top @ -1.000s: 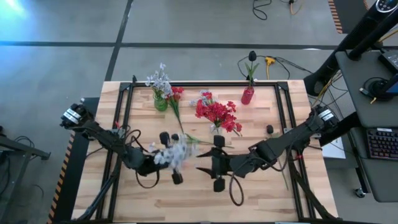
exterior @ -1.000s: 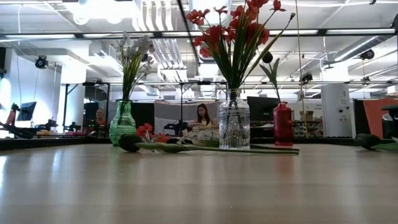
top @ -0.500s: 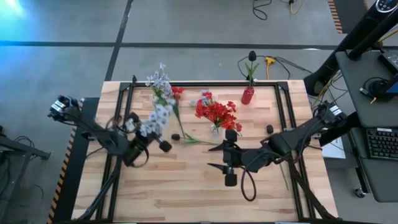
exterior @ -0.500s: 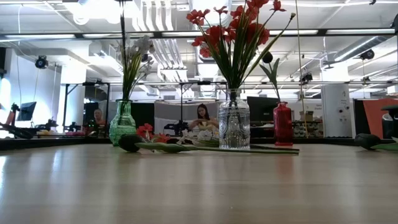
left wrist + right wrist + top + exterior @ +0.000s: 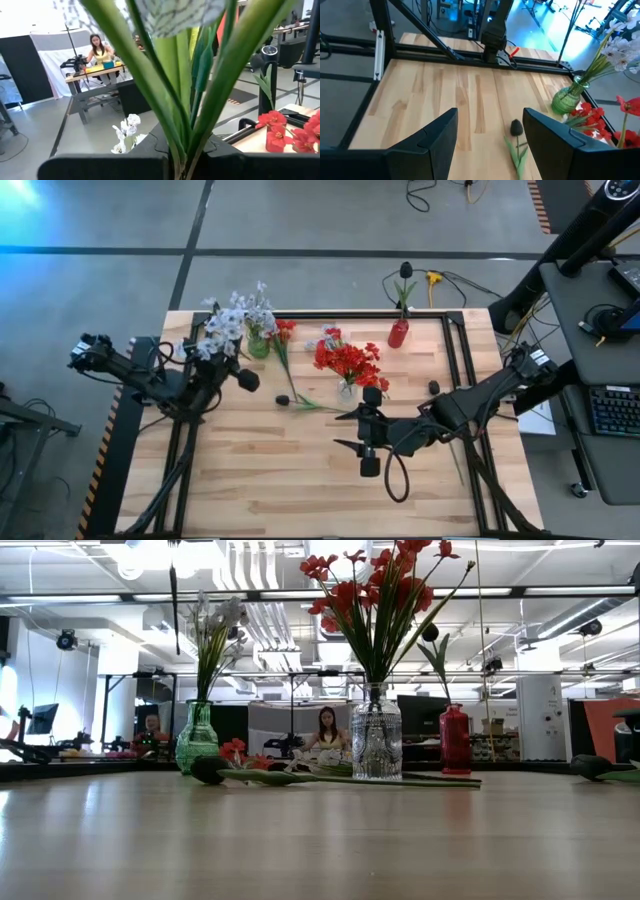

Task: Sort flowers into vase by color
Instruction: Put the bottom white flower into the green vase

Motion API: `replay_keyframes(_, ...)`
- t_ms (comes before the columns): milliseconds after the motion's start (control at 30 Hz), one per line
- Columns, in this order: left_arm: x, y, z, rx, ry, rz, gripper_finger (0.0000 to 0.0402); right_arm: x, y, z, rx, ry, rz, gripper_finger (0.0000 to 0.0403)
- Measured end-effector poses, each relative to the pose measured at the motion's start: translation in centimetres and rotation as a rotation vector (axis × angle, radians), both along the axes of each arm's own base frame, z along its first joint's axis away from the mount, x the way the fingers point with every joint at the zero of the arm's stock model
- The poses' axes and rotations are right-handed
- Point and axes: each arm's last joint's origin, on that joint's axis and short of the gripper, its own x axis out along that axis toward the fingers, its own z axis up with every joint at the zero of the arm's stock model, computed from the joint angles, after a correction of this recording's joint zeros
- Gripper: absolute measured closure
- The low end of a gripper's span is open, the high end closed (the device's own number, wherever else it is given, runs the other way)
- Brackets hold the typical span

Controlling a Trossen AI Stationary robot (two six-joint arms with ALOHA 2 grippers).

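Note:
My left gripper (image 5: 215, 368) is above the table's far left part and shut on a pale white-lavender flower spray (image 5: 221, 330). Its blossoms are just left of the green vase (image 5: 258, 346), which holds more pale flowers. Red flowers stand in a clear vase (image 5: 347, 366). A dark flower stands in a red vase (image 5: 398, 333). Another dark flower (image 5: 283, 399) lies flat on the table. My right gripper (image 5: 343, 432) hovers open near the table's middle and points at that flower (image 5: 516, 128). My left gripper pinches the pale spray's bunch of green stems and leaves (image 5: 181, 150) between its two shut fingers. The stems rise out from between the fingers. The spray is lifted clear of the table, its blossoms toward the far edge beside the green vase.
A red flower (image 5: 283, 330) lies by the green vase's foot. A further dark flower (image 5: 433, 388) lies toward the right edge. Black frame rails (image 5: 330, 315) run along the table's far and side edges. Bare wood (image 5: 290, 490) fills the near half.
My left gripper has carried the pale spray up from the table's middle toward the far left, close to the green vase. It has turned on the way, so the blossoms now point toward the far edge. My right gripper has drawn back slightly toward the right.

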Motion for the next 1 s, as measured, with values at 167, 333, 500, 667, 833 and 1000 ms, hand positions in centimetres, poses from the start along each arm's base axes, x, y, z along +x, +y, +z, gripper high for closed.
replay_keyframes(167, 0.1, 0.0, -0.1, 0.01, 0.02, 0.003, 0.04, -0.1, 0.0, -0.1, -0.007, 0.013, -0.001, 0.0186)
replay_keyframes(333, -0.5, 0.7, 0.4, 0.004, 0.009, 0.023, 0.04, 0.0, -0.1, -0.1, -0.007, 0.014, -0.004, 0.0186)
replay_keyframes(500, -1.4, 1.2, 0.9, -0.001, -0.003, 0.025, 0.04, 0.0, -0.2, -0.2, -0.005, 0.019, -0.009, 0.0186)
replay_keyframes(667, -1.9, 2.0, 1.0, 0.002, 0.005, 0.058, 0.04, 0.0, -0.3, -0.2, -0.003, 0.018, -0.013, 0.0186)
replay_keyframes(833, -2.3, 3.3, 1.3, -0.001, -0.013, 0.113, 0.04, 0.1, -0.5, -0.2, 0.001, 0.018, -0.02, 0.0186)
replay_keyframes(1000, -2.3, 5.0, 1.2, 0.031, -0.059, 0.057, 0.04, 0.1, -0.6, -0.2, 0.002, 0.018, -0.023, 0.0186)
